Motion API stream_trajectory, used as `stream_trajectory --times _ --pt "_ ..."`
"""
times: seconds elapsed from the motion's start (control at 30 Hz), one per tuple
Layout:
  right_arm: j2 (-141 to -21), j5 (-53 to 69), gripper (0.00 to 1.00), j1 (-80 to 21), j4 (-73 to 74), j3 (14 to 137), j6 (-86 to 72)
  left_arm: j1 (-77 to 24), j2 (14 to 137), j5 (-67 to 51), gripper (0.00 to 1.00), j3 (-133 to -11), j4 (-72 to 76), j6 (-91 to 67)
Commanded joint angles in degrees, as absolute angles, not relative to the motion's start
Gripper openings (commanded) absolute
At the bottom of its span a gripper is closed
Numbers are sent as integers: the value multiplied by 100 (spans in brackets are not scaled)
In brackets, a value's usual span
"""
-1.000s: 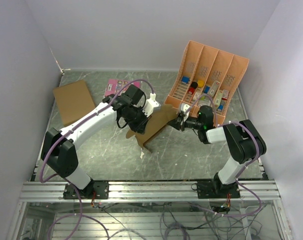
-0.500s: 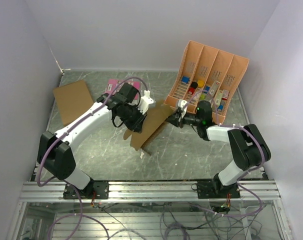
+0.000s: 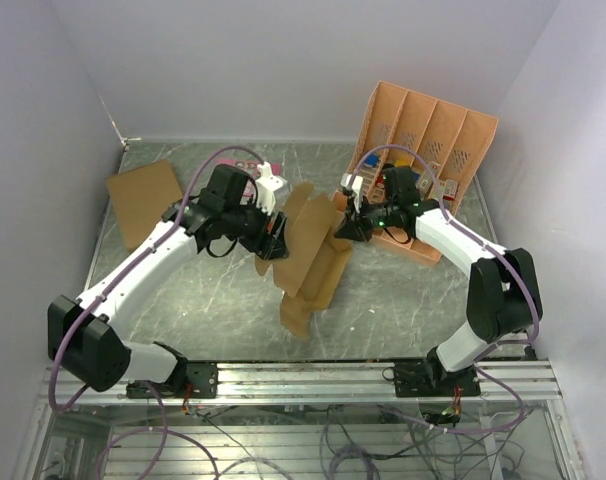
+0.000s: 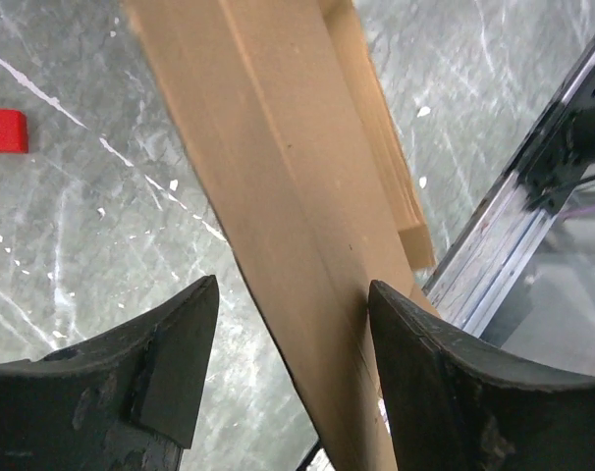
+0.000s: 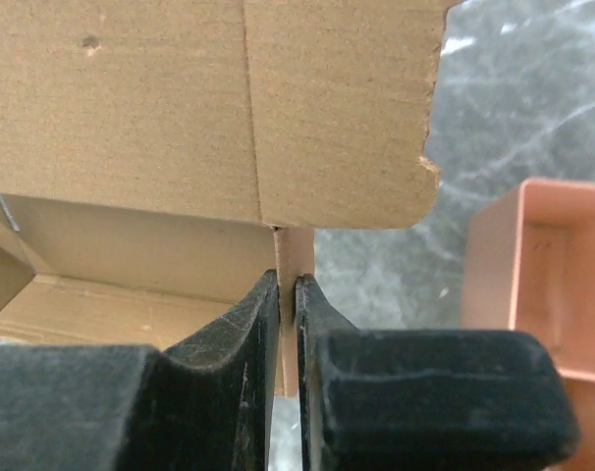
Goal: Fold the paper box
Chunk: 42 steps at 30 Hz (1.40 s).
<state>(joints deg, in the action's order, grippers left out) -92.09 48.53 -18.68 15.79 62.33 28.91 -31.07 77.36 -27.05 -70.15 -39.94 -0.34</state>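
Note:
The paper box (image 3: 309,258) is a brown, partly opened carton with loose flaps, held tilted above the middle of the table. My right gripper (image 3: 341,229) is shut on a thin flap at its upper right edge; in the right wrist view the gripper (image 5: 288,280) pinches that flap under the box's panels (image 5: 180,98). My left gripper (image 3: 274,238) is open at the box's left side. In the left wrist view a box panel (image 4: 278,147) runs between the spread fingers of the gripper (image 4: 293,285), close against the right finger (image 4: 425,363) and apart from the left one.
A larger flat brown cardboard (image 3: 143,200) lies at the back left. An orange slotted organiser (image 3: 433,140) with small items stands at the back right, its corner (image 5: 553,265) near my right gripper. A pink packet (image 3: 251,163) lies behind the left arm. A small red piece (image 4: 3,130) is on the table.
My left gripper has opened and let go of the box. The right arm has risen a little with the flap, and the box has lifted and spread open.

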Motion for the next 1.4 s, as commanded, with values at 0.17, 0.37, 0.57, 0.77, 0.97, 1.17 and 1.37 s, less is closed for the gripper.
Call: stream_trajectory --times 0.17,0.37,0.57,0.77,0.97,1.17,1.37 --pt "-9473 3944 0 -1916 4609 7252 3462 -2836 7215 -3381 75 -5799 -2138 -1763" --pt "-9625 3514 0 -1920 4896 7250 3554 -2725 6806 -3250 78 -5107 -1362 -2333" --pt "-9543 3199 0 -1939 4799 7060 3621 -2597 6250 -2692 81 -4889 -1351 -2359" --pt "-9485 2743 0 -2041 4775 6990 3690 -2471 5656 -1770 94 -4570 -1371 -2557" --pt "-9552 2386 0 -2115 4618 6807 3680 -2451 5467 -1876 94 -4215 -1159 -2818" --pt "-9366 2163 2 -2196 4253 6460 3637 -2448 5447 -2259 93 -3651 -442 -3296" --pt "-9187 2120 5 -2257 4021 6255 3574 -2452 5736 -2857 91 -3343 399 -3822"
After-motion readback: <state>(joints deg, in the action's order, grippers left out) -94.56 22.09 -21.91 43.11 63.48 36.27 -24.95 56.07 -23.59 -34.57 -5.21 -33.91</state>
